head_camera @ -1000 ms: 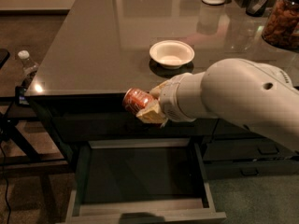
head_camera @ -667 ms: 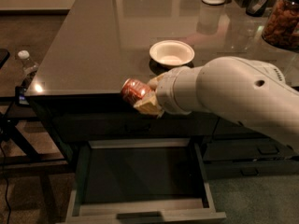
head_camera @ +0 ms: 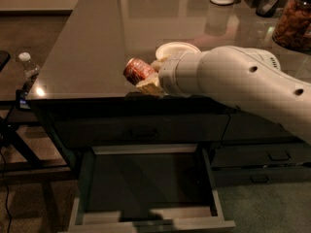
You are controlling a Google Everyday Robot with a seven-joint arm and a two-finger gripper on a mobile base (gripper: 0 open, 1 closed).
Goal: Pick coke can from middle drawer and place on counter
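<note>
Gripper point(head_camera: 148, 77) dead centre of the frame, clamped on the can point(head_camera: 135, 71), 2 pale fingers point(head_camera: 148, 87) pinching it from above and below. That can is out of the drawer point(head_camera: 151, 224), which gapes open and bare-bottomed along the lower edge of the frame. It now sits over the counter point(head_camera: 97, 42), just inside the front edge.

Look at the lie of it. The can pokes out to the left of the gripper, tipped well over, its long axis running from lower right to upper left, silver end aimed at the upper left of the frame. Not upright at all. The lower finger looks well clear of the glossy top: contact or a gap? A gap.

Only 1 arm point(head_camera: 243, 81) on this rig, sweeping in big and white from the right. A white bowl point(head_camera: 177, 48) sits just behind the gripper, toward the top of the frame, so room that way is tight. Open counter lies to the left.

My read: the lift is done and placing is what remains. Let go like this and the can likely lands on its side and may roll toward the edge, so the wrist wants to stand it up first.
</note>
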